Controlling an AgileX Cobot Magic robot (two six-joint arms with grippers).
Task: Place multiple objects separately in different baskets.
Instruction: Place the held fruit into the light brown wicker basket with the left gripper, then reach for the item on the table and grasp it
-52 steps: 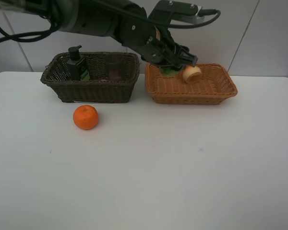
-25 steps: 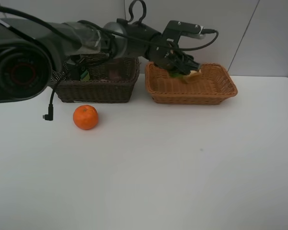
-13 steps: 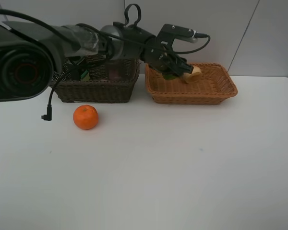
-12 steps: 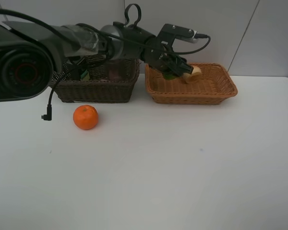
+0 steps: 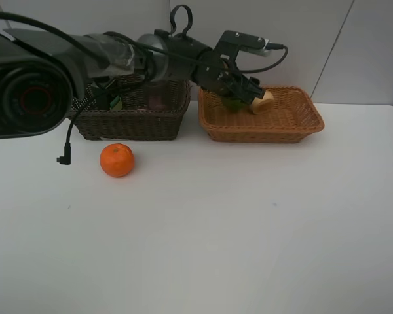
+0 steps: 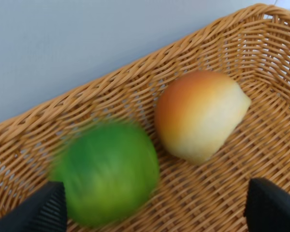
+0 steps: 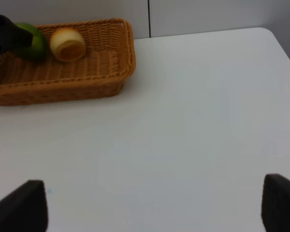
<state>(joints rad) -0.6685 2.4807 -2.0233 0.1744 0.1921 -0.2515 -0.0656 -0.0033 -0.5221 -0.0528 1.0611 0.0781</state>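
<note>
**Two fruits in the tan basket, one tangerine left on the table**

The left gripper [image 5: 243, 91] hangs over the back-left part of the light orange-tan woven wicker basket [image 5: 301, 124], its jaws spread wide and clamped on nothing. In the left wrist view the two dark fingertips [image 6: 43, 212] sit far apart at the edges of the picture, and between them lie the green oval fruit [image 6: 106, 174] and the red-yellow peach [image 6: 198, 116], both resting on the basket's weave, just beside each other. The green fruit looks blurred, so it may be rolling — I cannot tell for sure.

The right gripper [image 7: 150, 205] is also open, with its fingertips well apart above bare white table [image 5: 249, 229], holding nothing.

The dark brown woven wicker basket [image 5: 128, 121] stands beside the tan one. The long black arm crosses in front of it, so only a scrap of the dark green pump bottle [image 5: 112, 101] shows inside; the rest of its contents are too hidden to name.

The round orange tangerine [image 5: 116, 160] is the one item out on the table, in front of the dark basket and well apart from both grippers. It lies to the left and toward the camera from the left gripper. Being round, it has no long axis to line up with. The left arm works on that side and looks the nearer of the two — so the coming move, as I judge it, is for that arm to lift clear of the tan basket and swing back toward the tangerine.
</note>
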